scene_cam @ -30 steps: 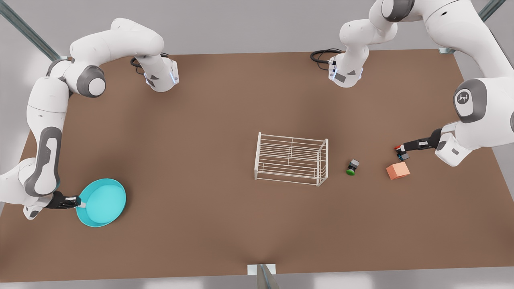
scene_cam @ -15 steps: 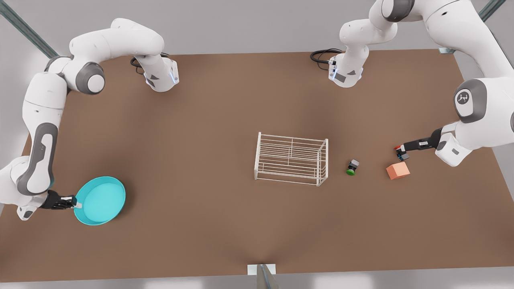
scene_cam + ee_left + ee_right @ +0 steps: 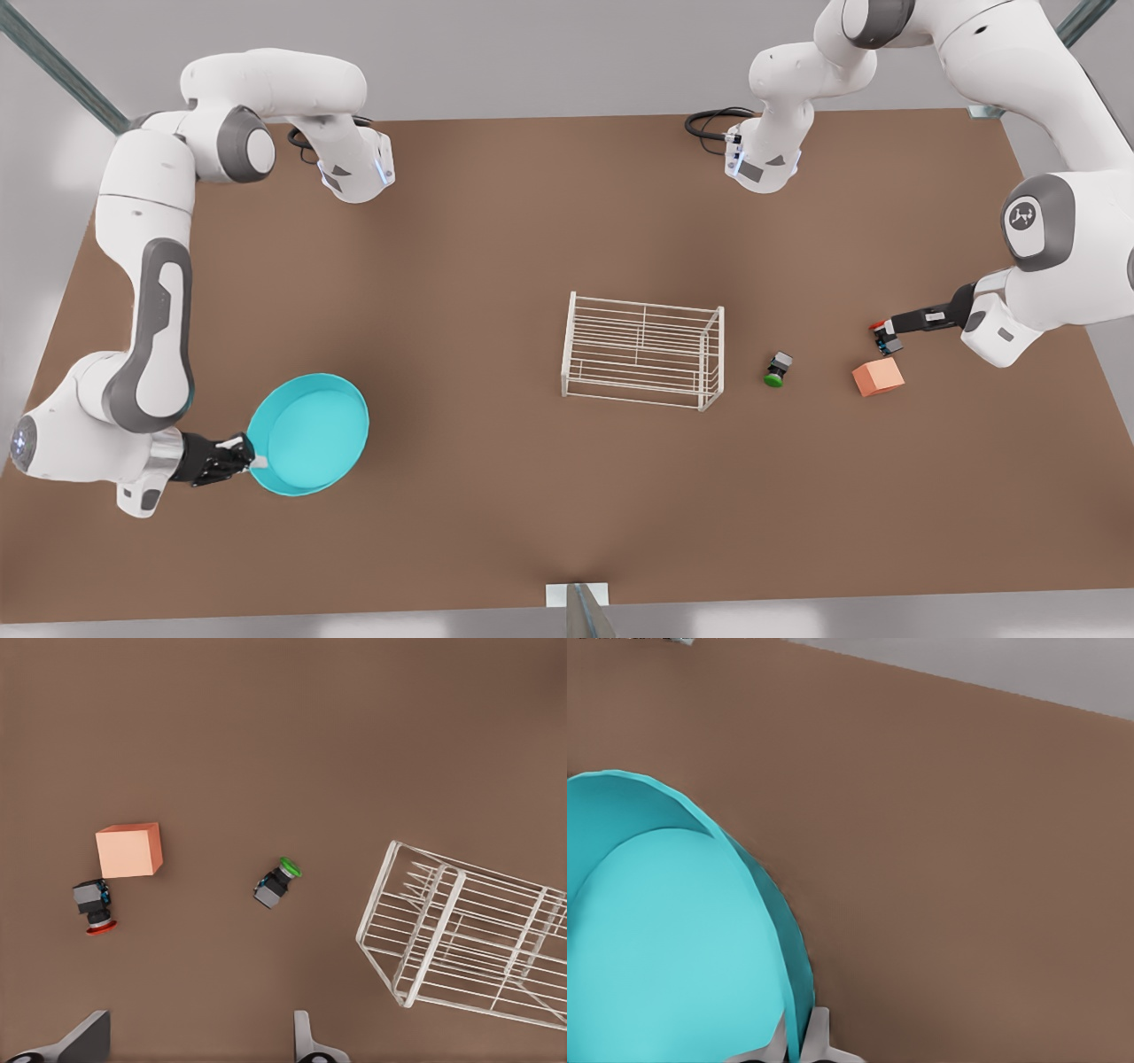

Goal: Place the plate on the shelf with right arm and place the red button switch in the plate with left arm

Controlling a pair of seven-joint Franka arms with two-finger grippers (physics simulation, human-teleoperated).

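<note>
The cyan plate (image 3: 310,434) is at the front view's left, its rim pinched by my right gripper (image 3: 255,462). In the right wrist view the plate (image 3: 673,957) tilts above the brown table, the rim between the fingers (image 3: 819,1038). The white wire shelf (image 3: 644,350) stands mid-table, apart from the plate. The red button switch (image 3: 883,337) lies on the table beside an orange cube (image 3: 878,377). My left gripper (image 3: 895,322) hovers by the switch, open and holding nothing; its wrist view shows the switch (image 3: 93,906) ahead of its fingers (image 3: 89,1038) and the shelf (image 3: 469,939).
A green-capped switch (image 3: 778,369) lies between the shelf and the orange cube (image 3: 129,850); it is also in the left wrist view (image 3: 276,883). Both arm bases stand at the table's far edge. Bare table lies between plate and shelf.
The right arm has carried the plate toward the front view's right, closer to the shelf, its elbow swinging inward. The left arm has stayed put.
</note>
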